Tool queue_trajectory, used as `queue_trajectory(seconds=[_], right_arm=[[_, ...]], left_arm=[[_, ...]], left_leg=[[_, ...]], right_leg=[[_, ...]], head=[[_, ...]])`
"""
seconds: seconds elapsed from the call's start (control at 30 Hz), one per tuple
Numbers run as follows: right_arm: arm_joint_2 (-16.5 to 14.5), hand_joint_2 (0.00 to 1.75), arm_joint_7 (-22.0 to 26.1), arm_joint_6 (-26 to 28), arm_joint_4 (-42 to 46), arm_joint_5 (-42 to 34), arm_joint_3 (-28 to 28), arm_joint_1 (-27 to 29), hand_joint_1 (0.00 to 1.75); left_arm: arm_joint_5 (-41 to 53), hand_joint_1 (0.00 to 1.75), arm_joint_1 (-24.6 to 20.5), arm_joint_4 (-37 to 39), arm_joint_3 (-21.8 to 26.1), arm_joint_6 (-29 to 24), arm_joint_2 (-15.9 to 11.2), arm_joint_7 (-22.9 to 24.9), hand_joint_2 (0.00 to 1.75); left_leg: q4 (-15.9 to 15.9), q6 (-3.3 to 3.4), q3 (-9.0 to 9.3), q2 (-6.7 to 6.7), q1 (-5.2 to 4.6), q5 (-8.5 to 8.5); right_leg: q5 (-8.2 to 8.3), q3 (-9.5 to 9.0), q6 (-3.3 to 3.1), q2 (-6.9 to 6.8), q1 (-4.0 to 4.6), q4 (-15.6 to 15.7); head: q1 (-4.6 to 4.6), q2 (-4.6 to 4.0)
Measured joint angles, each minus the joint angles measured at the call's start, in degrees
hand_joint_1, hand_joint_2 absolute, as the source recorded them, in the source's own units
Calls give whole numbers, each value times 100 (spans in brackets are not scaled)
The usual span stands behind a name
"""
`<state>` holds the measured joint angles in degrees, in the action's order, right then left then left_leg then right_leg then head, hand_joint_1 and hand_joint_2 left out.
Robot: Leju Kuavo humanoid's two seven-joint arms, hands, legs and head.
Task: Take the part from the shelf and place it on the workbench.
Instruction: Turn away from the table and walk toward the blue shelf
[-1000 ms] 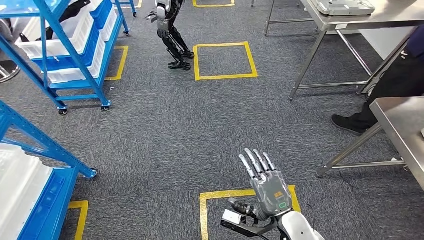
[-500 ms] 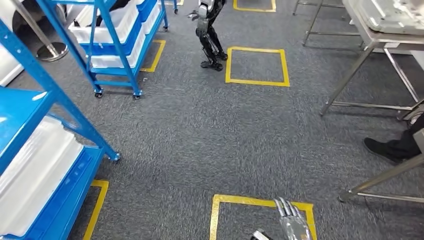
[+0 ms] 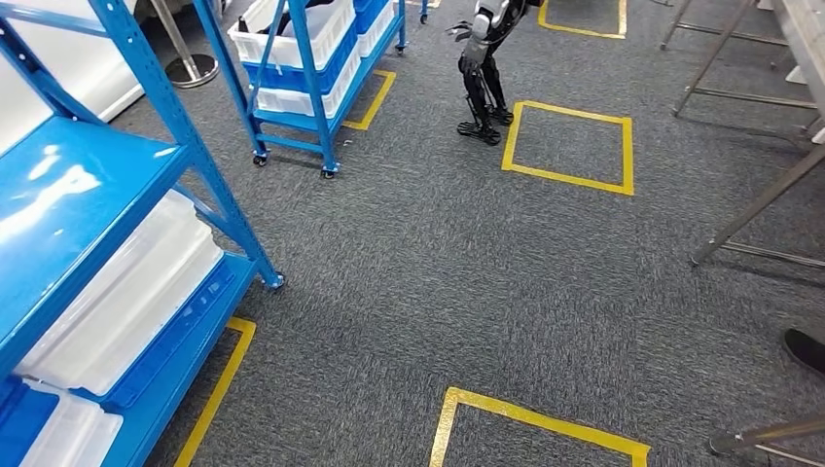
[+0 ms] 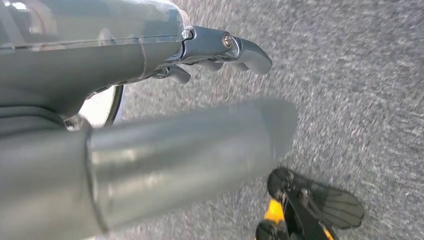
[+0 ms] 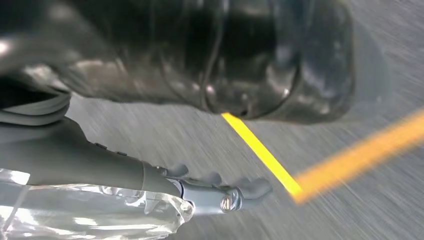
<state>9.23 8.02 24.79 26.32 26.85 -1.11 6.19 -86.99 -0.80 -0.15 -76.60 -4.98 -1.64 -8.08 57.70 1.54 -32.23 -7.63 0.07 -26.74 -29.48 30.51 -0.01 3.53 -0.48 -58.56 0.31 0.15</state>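
Grey short-pile carpet (image 3: 418, 282) is covering the whole floor, with yellow tape squares (image 3: 569, 146) marking it out. A blue steel shelf (image 3: 107, 185) is filling the near left of the head view, glossy decks carrying white plastic bins (image 3: 126, 297) on the lower levels. A second blue shelf on castors (image 3: 311, 88) is standing further back, also loaded with white bins. Bare metal legs of a bench (image 3: 754, 209) are showing at the right edge. Another humanoid robot (image 3: 484, 68) is standing just beside the far tape square. A dark shoe (image 3: 806, 348) is poking in at the right edge.

The task's part: cannot tell which bin is holding it.

The wrist views are adding what the head view isn't: left hand (image 4: 150, 55) hanging over carpet, fingers (image 4: 240, 47) slightly curled and apart, holding nothing. Right hand (image 5: 165, 195) likewise over carpet near blurred yellow tape, fingers (image 5: 250, 190) apart and gripping nothing. Both wrist views are motion-blurred.
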Motion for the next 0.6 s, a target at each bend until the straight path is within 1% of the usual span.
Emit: queue_trajectory(seconds=[0.03,0.07,0.1,0.13,0.17,0.2,0.23,0.27,0.3,0.33,0.37,0.4,0.43,0.47,0.5,0.53,0.57,0.6], right_arm=[[-37,175,-32,-165,-231,-159,157,-55,0],[-79,175,-86,-347,-454,-324,323,-107,0],[-124,175,-158,-525,-651,-477,481,-150,0],[-166,175,-232,-697,-828,-615,626,-181,0],[-210,175,-304,-866,-999,-737,771,-202,0],[-248,175,-352,-1011,-1145,-828,900,-210,0],[-283,175,-374,-1127,-1262,-881,1009,-215,0],[-321,175,-382,-1228,-1368,-918,1108,-222,0],[-361,175,-375,-1306,-1453,-941,1187,-234,0],[-405,175,-363,-1369,-1522,-955,1250,-251,0],[-461,175,-356,-1398,-1579,-969,1303,-272,0],[-527,175,-360,-1390,-1623,-980,1343,-292,0],[-604,175,-373,-1356,-1661,-987,1373,-309,0],[-691,175,-402,-1300,-1692,-990,1395,-334,0],[-776,175,-436,-1253,-1714,-988,1407,-362,0],[-856,175,-462,-1222,-1731,-980,1413,-398,0],[-923,175,-485,-1204,-1743,-971,1415,-432,0],[-976,175,-497,-1197,-1753,-962,1416,-455,0]], left_arm=[[-8,0,10,0,8,0,-1,-15,175],[-14,0,20,0,17,-4,1,-25,175],[-15,0,24,0,25,-16,4,-25,175],[-13,0,16,0,31,-35,9,-19,175],[-8,0,0,0,33,-61,14,-11,175],[-3,0,-17,0,34,-86,17,-3,175],[-1,0,-29,0,34,-104,17,1,175],[1,0,-33,0,34,-117,17,4,175],[1,0,-29,0,34,-128,17,4,175],[0,0,-23,0,36,-140,17,1,175],[-5,0,-21,0,37,-156,17,-10,175],[-16,0,-27,0,40,-170,16,-24,175],[-32,0,-37,0,46,-179,12,-42,175],[-48,0,-47,0,57,-177,8,-57,175],[-62,0,-53,0,69,-169,2,-67,175],[-70,0,-50,0,80,-157,-7,-75,175],[-74,0,-42,0,89,-145,-11,-79,175],[-78,0,-37,0,93,-138,-16,-83,175]], left_leg=[[-8,-36,-13,-54,3,8],[15,-63,-28,-22,2,-12],[116,-89,-77,97,-4,-90],[317,-111,-170,266,-9,-228],[633,-127,-312,465,-4,-420],[1015,-149,-491,601,5,-622],[1354,-168,-645,662,19,-764],[1560,-184,-733,696,32,-818],[1548,-197,-712,721,43,-757],[1304,-202,-572,763,52,-602],[901,-198,-344,873,54,-407],[495,-184,-119,1034,40,-261],[190,-163,44,1155,26,-166],[24,-142,126,1236,10,-134],[-15,-123,132,1229,-4,-144],[-25,-99,121,1146,0,-132],[-46,-72,133,1075,13,-114],[-71,-39,146,1002,27,-93]], right_leg=[[9,-9,-28,-66,-2,14],[22,-25,-65,-133,-7,42],[37,-40,-113,-206,-15,74],[50,-50,-156,-284,-19,104],[52,-57,-189,-367,-7,115],[46,-55,-213,-451,6,116],[38,-54,-220,-540,19,114],[29,-56,-222,-628,25,110],[19,-60,-218,-710,27,107],[8,-69,-209,-785,27,103],[-6,-87,-194,-855,30,100],[-26,-107,-170,-922,44,93],[-45,-129,-144,-983,58,87],[-62,-152,-117,-1042,70,81],[-75,-170,-90,-1099,78,81],[-82,-192,-63,-1159,78,87],[-106,-210,-32,-1155,66,71],[-174,-198,-3,-1046,52,0]], head=[[0,0],[0,0],[-2,0],[-4,0],[-7,0],[-9,0],[-8,0],[-8,0],[-8,0],[-8,0],[-9,0],[-9,0],[-7,0],[-6,0],[-5,0],[-4,0],[-4,0],[-4,0]])
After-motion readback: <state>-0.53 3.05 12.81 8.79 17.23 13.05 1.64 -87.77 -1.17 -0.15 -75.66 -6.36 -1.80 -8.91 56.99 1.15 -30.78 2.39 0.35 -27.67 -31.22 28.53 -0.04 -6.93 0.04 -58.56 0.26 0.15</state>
